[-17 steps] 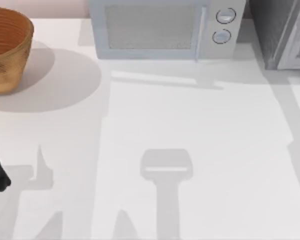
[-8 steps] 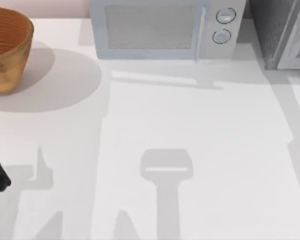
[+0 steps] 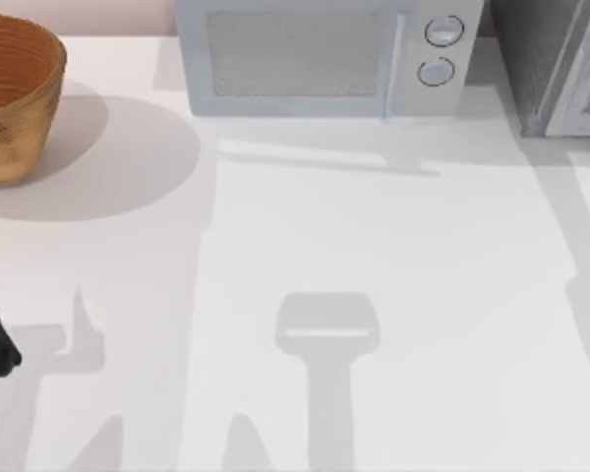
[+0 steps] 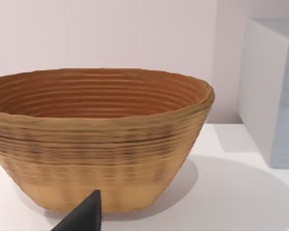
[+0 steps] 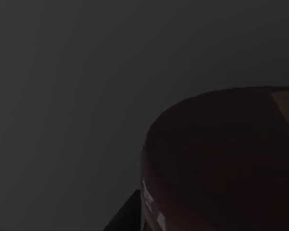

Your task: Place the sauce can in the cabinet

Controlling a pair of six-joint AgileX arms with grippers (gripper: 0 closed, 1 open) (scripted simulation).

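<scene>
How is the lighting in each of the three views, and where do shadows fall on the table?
Top view: bright, even light; the basket casts a round soft shadow toward the microwave, and grey arm-shaped shadows cross the table. Left wrist view: well lit, with a soft shadow beside the basket; the left arm is parked at the table's left edge. Right wrist view: dark.

table (image 3: 393, 275): white, shadowed | wall (image 4: 111, 33): pale pink | microwave (image 3: 320, 57) at back
</scene>
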